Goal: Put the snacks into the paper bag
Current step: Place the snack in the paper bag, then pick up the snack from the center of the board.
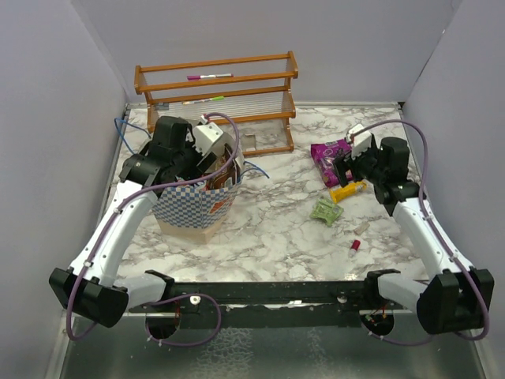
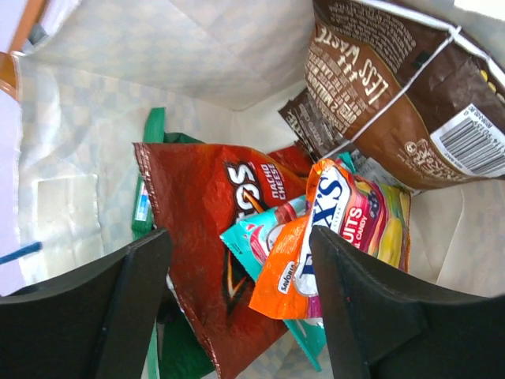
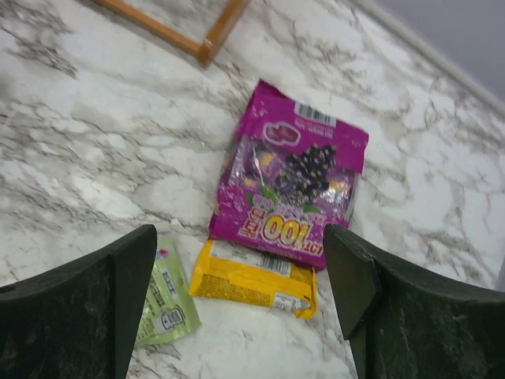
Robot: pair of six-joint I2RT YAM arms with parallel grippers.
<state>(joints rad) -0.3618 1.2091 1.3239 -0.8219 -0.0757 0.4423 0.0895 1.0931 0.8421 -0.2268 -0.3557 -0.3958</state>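
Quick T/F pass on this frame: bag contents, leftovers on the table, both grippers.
1. The red Doritos packet is inside the paper bag. True.
2. The magenta candy pack is in the bag. False: it lies on the marble table.
3. The right gripper is open above packets on the table. True.
4. The left gripper clamps the brown bag. False: its jaws stand open over the paper bag's mouth, gripping nothing.
5. One packet remains outside. False: three do, counting the yellow packet and the light-green packet.
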